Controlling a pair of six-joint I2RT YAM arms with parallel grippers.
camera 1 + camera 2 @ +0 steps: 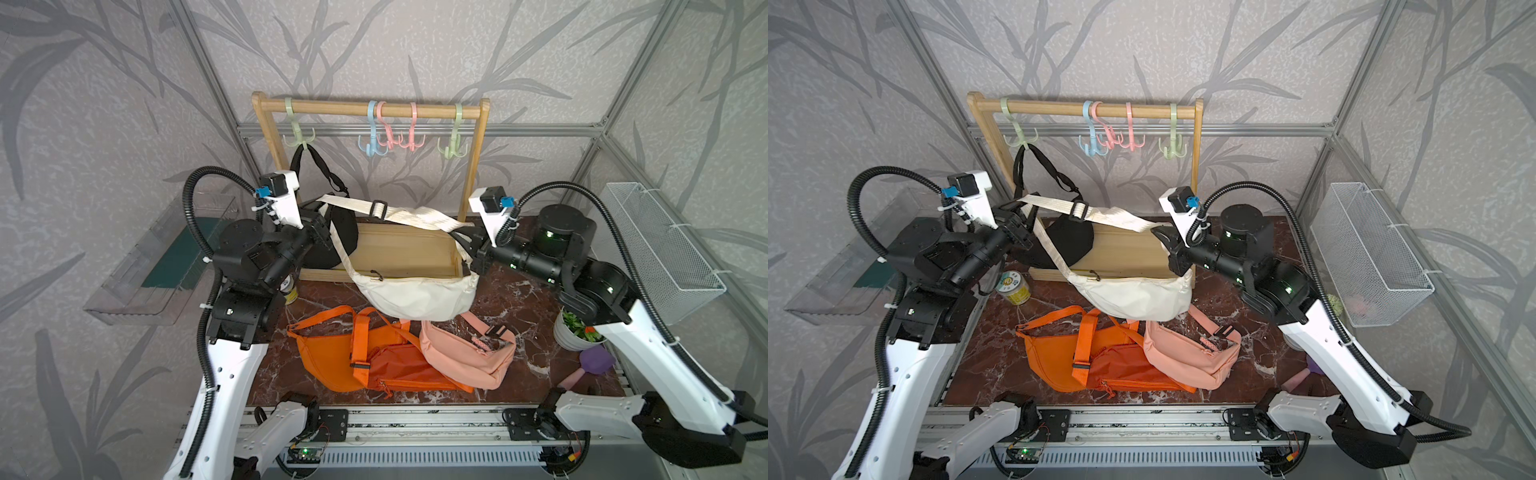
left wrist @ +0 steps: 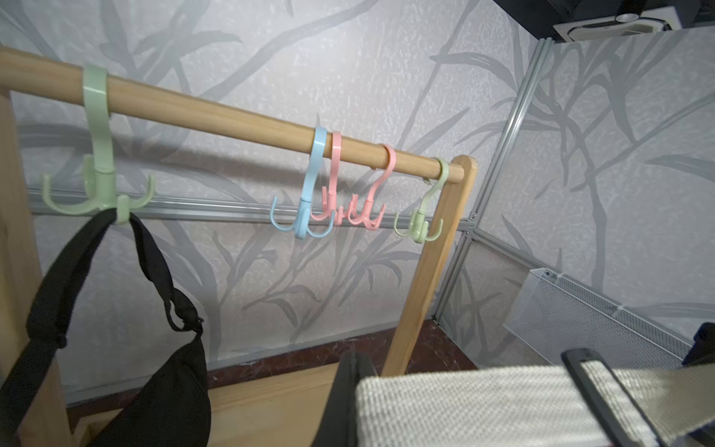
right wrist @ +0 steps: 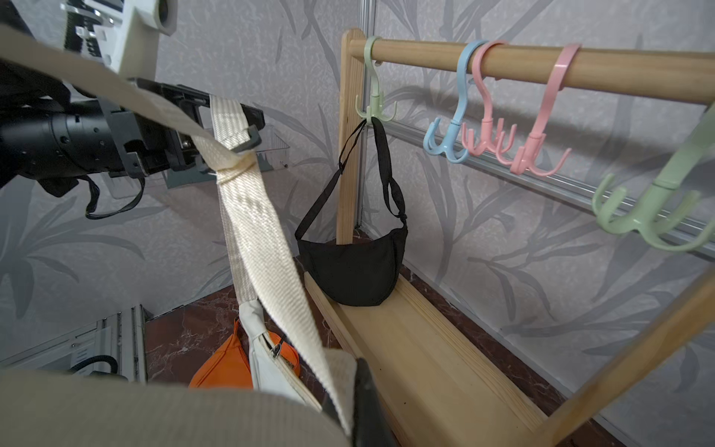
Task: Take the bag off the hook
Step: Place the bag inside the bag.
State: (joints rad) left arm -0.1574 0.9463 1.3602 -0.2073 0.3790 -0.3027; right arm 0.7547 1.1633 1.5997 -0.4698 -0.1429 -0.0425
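Observation:
A cream bag (image 1: 415, 295) (image 1: 1133, 295) hangs in the air in front of the wooden rack, clear of every hook. Its woven strap (image 1: 399, 216) (image 3: 263, 247) stretches between my two grippers. My left gripper (image 1: 321, 210) (image 2: 354, 358) is shut on the strap's left end. The right gripper (image 1: 461, 237) (image 3: 358, 371) is shut on the strap near the bag's right end. A black bag (image 1: 336, 241) (image 3: 352, 271) hangs by its strap from the left green hook (image 1: 300, 139) (image 2: 102, 193), its body resting on the rack's base.
On the rail (image 1: 340, 109) hang a blue hook (image 1: 371, 141), two pink hooks (image 1: 409, 139) and a green hook (image 1: 455, 147), all bare. An orange bag (image 1: 353, 353) and a pink bag (image 1: 465, 353) lie under the cream bag. Can (image 1: 1013, 286) left, plant pot (image 1: 575, 332) and wire basket (image 1: 660, 249) right.

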